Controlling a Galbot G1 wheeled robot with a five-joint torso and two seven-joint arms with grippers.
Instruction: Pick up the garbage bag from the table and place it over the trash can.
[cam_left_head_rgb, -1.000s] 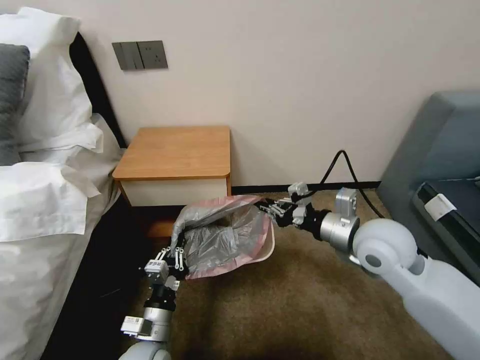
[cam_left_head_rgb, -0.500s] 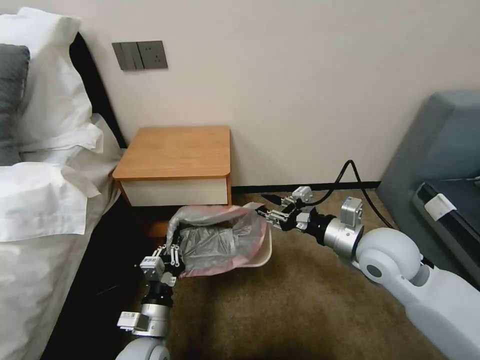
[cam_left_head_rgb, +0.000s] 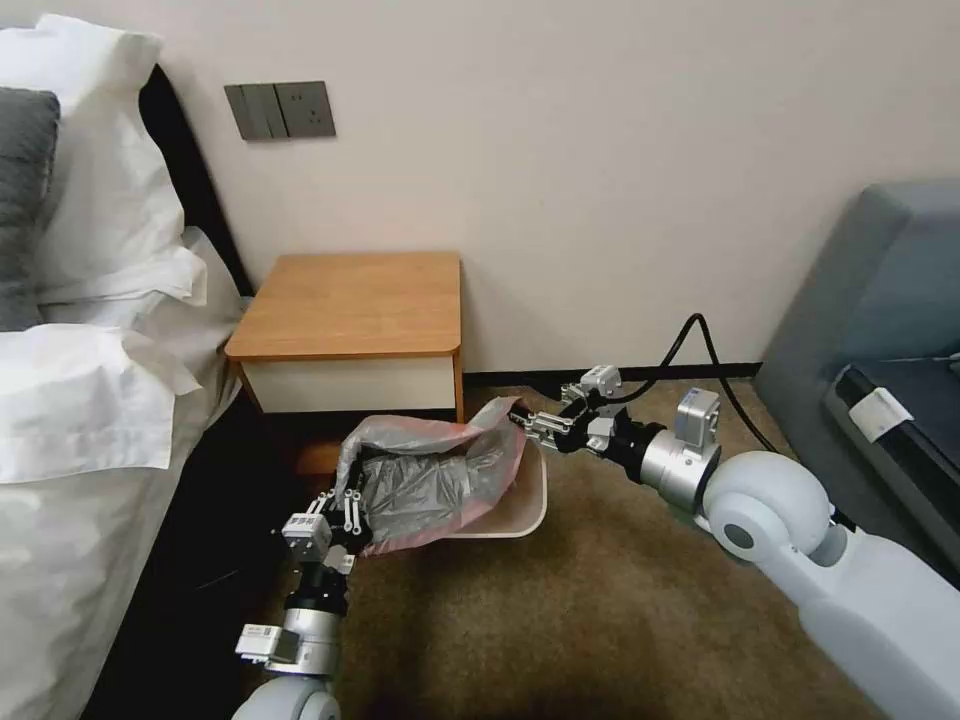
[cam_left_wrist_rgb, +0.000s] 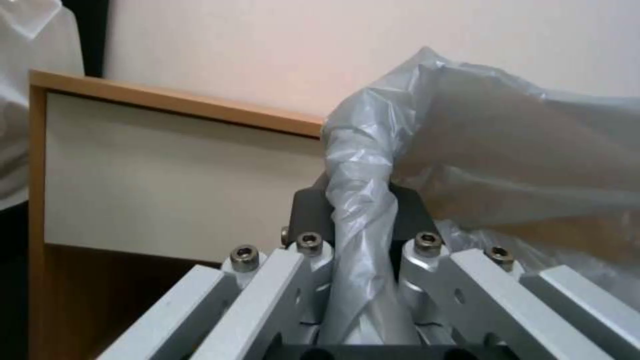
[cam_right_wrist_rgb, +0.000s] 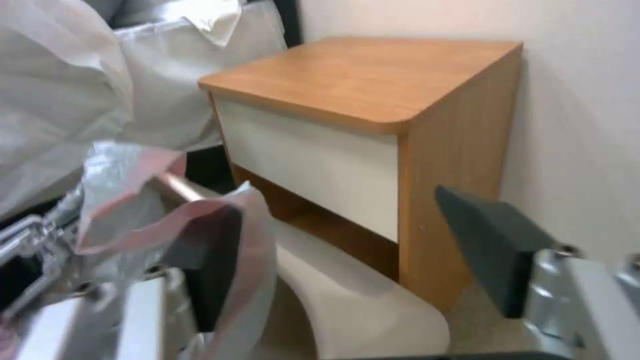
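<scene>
The grey garbage bag (cam_left_head_rgb: 430, 480) with its pink rim lies spread over the cream trash can (cam_left_head_rgb: 527, 508), which stands on the carpet in front of the table (cam_left_head_rgb: 355, 305). My left gripper (cam_left_head_rgb: 345, 512) is at the bag's near left corner, shut on a twisted fold of the bag (cam_left_wrist_rgb: 363, 165). My right gripper (cam_left_head_rgb: 525, 425) is at the bag's far right corner. In the right wrist view its jaws stand wide apart, and the bag's pink edge (cam_right_wrist_rgb: 247, 240) hangs over one finger. The trash can (cam_right_wrist_rgb: 360, 310) shows below it.
A bed with white bedding (cam_left_head_rgb: 80, 400) runs along the left. A grey sofa (cam_left_head_rgb: 880, 300) stands at the right, and a black cable (cam_left_head_rgb: 690, 335) loops by the wall behind my right arm. Open carpet (cam_left_head_rgb: 560, 620) lies in front of the can.
The bag is spread over the can much as before. My left gripper has barely moved. My right gripper has opened at the far corner.
</scene>
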